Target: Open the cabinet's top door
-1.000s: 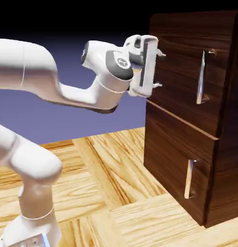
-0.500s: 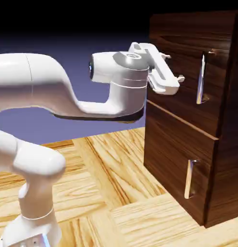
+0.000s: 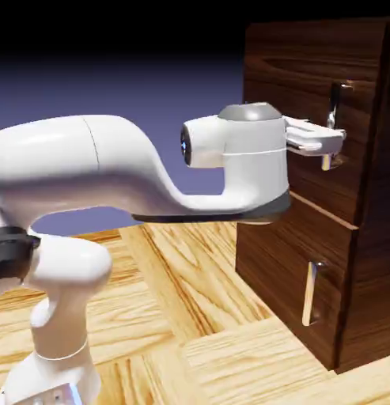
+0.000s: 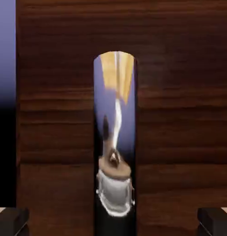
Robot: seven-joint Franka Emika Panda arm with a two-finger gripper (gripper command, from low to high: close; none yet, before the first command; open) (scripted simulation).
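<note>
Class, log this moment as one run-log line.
stage: reaching | white two-finger gripper: open, either side of long silver bar handle, not gripping | tall dark wood-grain top door: shut

No readable text or labels appear anywhere.

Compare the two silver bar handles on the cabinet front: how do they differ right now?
The top door's handle is the longer bar, set high on the taller panel; the lower handle is shorter, set on the shorter panel near the floor. The gripper covers the middle of the top door's handle, its jaws wide open with the bar between them in the hand view, while the lower handle stands fully exposed. Both are vertical, silver and reflective, mounted on dark wood grain.
</note>
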